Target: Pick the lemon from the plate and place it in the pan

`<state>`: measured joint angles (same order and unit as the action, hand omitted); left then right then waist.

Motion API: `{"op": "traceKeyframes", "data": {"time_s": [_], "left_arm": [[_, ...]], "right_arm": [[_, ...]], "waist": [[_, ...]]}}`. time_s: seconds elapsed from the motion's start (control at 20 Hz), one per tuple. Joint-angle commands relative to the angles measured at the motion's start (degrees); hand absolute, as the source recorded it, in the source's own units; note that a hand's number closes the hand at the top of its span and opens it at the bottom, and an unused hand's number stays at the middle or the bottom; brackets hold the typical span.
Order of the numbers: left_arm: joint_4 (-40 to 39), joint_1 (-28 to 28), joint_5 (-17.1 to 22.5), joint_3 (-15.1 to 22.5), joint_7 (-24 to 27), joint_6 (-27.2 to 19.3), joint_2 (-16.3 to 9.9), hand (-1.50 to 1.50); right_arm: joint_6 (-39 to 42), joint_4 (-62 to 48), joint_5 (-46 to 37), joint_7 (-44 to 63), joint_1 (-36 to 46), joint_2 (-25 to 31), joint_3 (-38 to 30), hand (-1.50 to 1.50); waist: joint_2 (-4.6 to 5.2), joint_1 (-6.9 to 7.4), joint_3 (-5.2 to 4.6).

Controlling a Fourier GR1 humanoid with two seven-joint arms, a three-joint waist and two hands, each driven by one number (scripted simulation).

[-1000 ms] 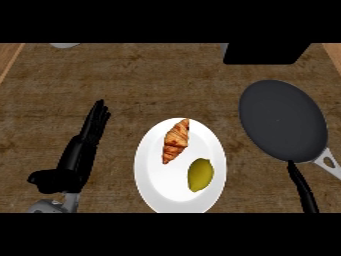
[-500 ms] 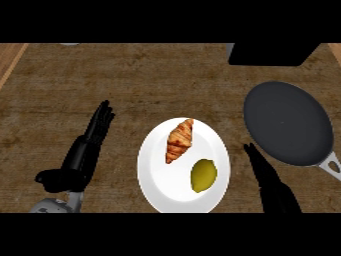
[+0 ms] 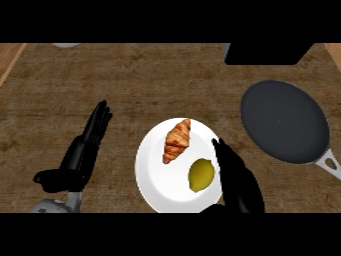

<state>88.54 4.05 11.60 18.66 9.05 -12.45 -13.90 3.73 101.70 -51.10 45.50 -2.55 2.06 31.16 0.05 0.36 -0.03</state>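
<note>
The lemon lies on the white plate beside a croissant, near the bench's front edge. Right hand, fingers straight, overlaps the plate's right rim beside the lemon, grasping nothing. Left hand rests released. The pan sits right.

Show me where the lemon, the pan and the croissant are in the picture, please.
lemon (image 3: 201,175), head view, middle of its yellow skin.
pan (image 3: 284,120), head view, bare dark cooking surface.
croissant (image 3: 177,140), head view, middle of its brown crust.
</note>
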Motion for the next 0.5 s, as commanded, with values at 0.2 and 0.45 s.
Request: {"op": "traceKeyframes", "data": {"time_s": [0.2, 0.45], "left_arm": [[1.62, -3.97, -3.5, -1.98, -0.08, 2.95, 2.79, 0.0], [-1.15, 0.52, -4.19, -4.77, -1.79, 3.09, 4.68, 0.0]], "right_arm": [[-1.74, -3.93, -0.55, 3.33, 1.1, -2.02, 2.65, -1.5], [-5.23, -9.77, 2.25, -0.5, 6.48, -2.01, -2.78, -1.5]], "waist": [[-0.08, -0.32, 0.03], [-0.02, -0.31, 0.03]]}}
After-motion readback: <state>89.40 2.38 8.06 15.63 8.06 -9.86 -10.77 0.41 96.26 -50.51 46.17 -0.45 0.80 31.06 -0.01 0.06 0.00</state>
